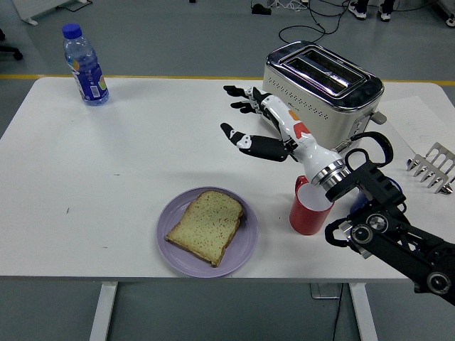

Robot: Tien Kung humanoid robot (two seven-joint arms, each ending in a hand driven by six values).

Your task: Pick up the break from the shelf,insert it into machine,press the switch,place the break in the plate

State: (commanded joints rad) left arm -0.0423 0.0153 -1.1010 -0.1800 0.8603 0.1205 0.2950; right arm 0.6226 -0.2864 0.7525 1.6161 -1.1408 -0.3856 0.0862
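Observation:
A slice of toasted bread (207, 226) lies flat on the purple plate (245, 252) near the table's front edge. My right hand (238, 117) hovers well above and behind the plate, in front of the toaster's left side, fingers spread and empty. The cream and chrome toaster (320, 96) stands at the back right with both slots empty. The metal bread rack (432, 167) sits at the far right edge. The left arm does not show.
A red cup (307, 211) stands right of the plate, partly under my forearm, with a blue mug (355, 202) mostly hidden behind the arm. A water bottle (84, 65) stands at the back left corner.

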